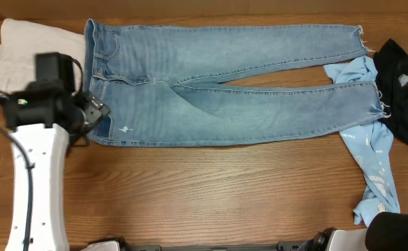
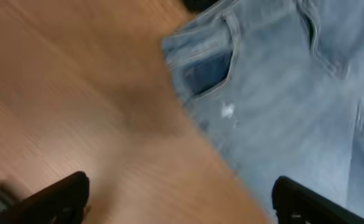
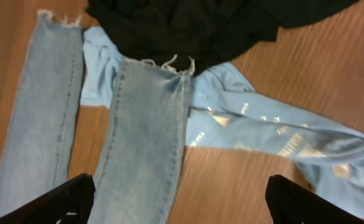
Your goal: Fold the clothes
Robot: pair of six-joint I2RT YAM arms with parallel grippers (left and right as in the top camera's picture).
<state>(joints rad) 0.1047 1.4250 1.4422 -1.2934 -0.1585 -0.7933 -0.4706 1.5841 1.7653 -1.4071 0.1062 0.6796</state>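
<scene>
Denim jeans (image 1: 210,104) lie flat on the surface (image 1: 190,188), with the long axis running left to right and the waist to the left. The left end effector (image 2: 178,199), spread wide and empty, hovers at the waist's near corner. The right end effector (image 3: 180,199), likewise spread, hangs over the hems.

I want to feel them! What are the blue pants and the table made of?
The jeans look like denim, sturdy woven cotton: faded light blue, matte, with stitched seams and frayed hems. The table looks like wood or a wood-print top: brown grain lines, slight sheen; I cannot tell which.
</scene>
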